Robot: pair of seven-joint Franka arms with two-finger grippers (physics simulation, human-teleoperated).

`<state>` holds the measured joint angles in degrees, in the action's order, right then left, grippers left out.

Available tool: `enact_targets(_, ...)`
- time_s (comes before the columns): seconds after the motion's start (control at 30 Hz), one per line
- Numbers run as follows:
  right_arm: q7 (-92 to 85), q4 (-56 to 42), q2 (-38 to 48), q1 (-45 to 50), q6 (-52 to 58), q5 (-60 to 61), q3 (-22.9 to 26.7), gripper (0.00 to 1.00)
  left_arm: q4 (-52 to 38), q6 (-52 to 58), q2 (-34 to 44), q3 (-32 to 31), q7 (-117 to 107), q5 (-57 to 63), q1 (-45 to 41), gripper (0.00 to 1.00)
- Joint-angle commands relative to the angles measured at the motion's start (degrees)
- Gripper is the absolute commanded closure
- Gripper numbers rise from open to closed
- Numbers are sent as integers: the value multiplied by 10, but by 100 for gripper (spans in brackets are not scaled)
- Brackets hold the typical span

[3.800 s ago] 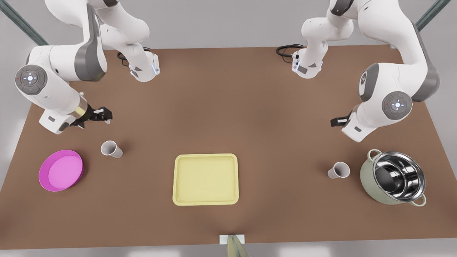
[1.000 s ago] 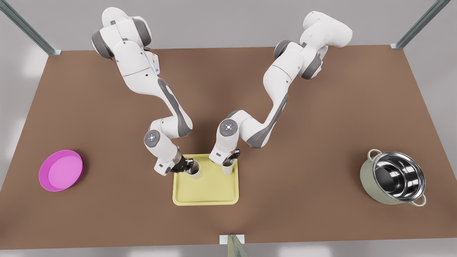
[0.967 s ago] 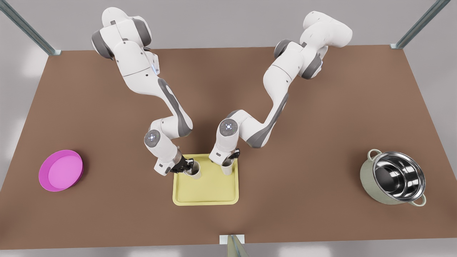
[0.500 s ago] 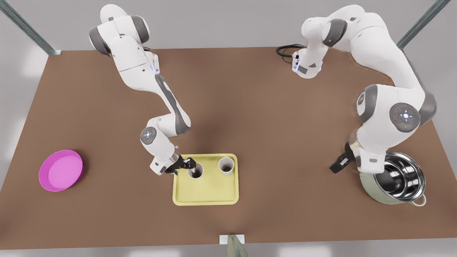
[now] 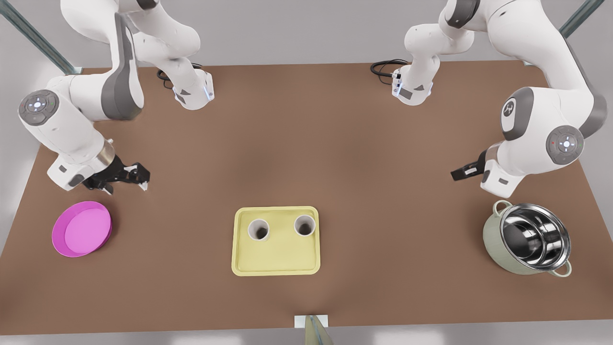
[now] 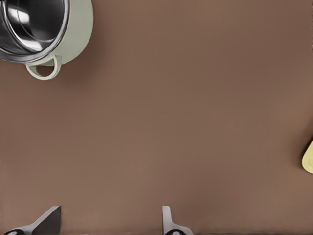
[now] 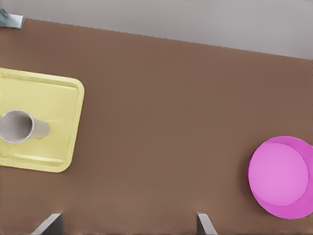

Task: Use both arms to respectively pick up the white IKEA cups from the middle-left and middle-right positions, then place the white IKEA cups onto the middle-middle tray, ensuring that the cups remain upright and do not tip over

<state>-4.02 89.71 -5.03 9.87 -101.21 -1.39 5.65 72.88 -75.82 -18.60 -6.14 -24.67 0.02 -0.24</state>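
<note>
Right gripper (image 5: 139, 176): above the table (image 5: 306, 134) near its left edge in the front view, jaws apart, empty
Pink dish (image 5: 81, 229): by that same edge, just nearer the camera than the right gripper
Tray (image 5: 275, 254): mid-table, toward the near edge
Cups: one (image 5: 258, 230) beside the other (image 5: 304, 225) along the tray's far rim, upright, not touching
Handling: probably light, rigid, smooth and easily tipped; best pinched across the tapered wall below the rim
Left gripper (image 5: 460, 172): near the right edge, jaws apart, empty, waiting
Pot (image 5: 527, 238): right edge, near the left gripper
</note>
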Motion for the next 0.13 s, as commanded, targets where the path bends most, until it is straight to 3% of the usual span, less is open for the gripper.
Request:
enact_targets(0.0,-71,0,23,5,124,-19,-2,0,0,13,1,0,177,-1,1,0)
enact_targets(0.1,-70,5,29,5,131,-18,-1,0,1,11,1,0,177,-1,0,0)
